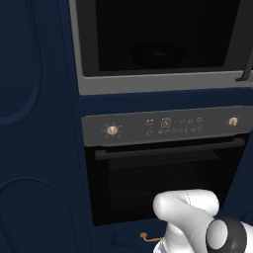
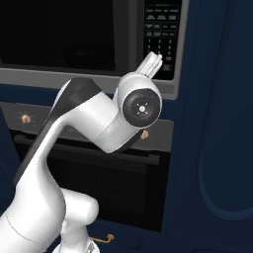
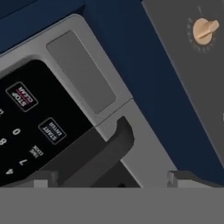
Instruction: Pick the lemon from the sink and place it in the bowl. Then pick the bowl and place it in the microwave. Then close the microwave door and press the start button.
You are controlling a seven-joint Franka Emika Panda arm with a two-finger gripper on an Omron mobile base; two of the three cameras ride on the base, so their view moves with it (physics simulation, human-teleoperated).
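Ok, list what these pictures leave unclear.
- Bowl: a faint dark shape in the microwave cavity, left base view; too dim to tell if the lemon is in it.
- Microwave door: cut off by the right edge, left base view.
- Gripper: fingertips barely rise at the bottom, hand view; the arm hides it in the right base view.
- Keypad labels: too small, right base view.

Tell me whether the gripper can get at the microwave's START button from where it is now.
Probably yes, though narrowly. In the hand view the START button lies uncovered ahead of the gripper, whose jaws stand wide open. What looks like the microwave door handle juts out just beside the button and may crowd the approach.
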